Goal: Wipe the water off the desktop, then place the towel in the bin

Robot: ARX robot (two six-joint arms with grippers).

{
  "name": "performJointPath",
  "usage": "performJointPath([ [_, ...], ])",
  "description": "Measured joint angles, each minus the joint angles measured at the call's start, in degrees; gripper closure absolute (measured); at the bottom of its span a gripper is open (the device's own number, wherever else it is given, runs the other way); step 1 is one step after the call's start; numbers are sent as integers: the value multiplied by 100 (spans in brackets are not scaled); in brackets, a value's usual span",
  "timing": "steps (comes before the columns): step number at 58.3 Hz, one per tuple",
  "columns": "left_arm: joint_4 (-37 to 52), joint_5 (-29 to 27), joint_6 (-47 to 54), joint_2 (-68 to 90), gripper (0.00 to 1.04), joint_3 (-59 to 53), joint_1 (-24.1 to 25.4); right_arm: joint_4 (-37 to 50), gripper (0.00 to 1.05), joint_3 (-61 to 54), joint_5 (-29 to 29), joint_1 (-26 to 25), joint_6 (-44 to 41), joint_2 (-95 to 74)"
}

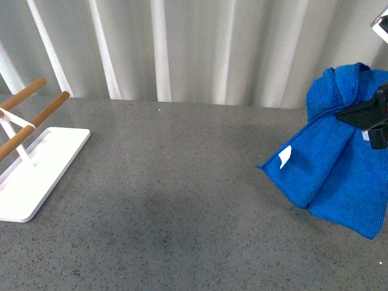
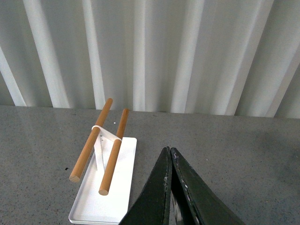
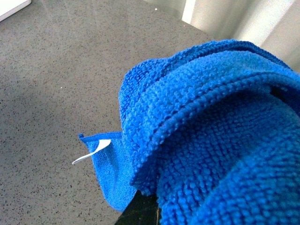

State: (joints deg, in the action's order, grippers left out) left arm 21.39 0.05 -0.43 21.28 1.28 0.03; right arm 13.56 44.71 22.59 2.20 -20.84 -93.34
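Right gripper [image 1: 364, 115]: fingers clenched on the towel [image 1: 333, 170], which drapes over and hangs below them, above the desktop [image 1: 182, 200]. Left gripper [image 2: 169, 151]: fingers pressed together, holding nothing; white rack [image 2: 105, 187] near them.

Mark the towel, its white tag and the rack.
towel [image 1: 339, 176], front view, hanging fold's middle.
white tag [image 1: 285, 157], front view, tag's centre.
rack [image 1: 51, 160], front view, bare white base.

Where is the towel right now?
The towel is at the far right of the front view, hanging from the right end effector over the desktop, well away from the rack on the left.
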Motion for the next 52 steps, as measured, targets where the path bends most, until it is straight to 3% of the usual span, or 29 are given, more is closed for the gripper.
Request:
performJointPath([
  [33, -1123, 0, 0, -1134, 101, 0, 0, -31, 100, 2, 0, 20, -44, 0],
  [38, -2061, 0, 0, -1880, 101, 0, 0, -37, 100, 0, 0, 20, -46, 0],
  [52, -2135, 2, 0, -2105, 99, 0, 0, -190, 100, 11, -162, 20, -26, -28],
])
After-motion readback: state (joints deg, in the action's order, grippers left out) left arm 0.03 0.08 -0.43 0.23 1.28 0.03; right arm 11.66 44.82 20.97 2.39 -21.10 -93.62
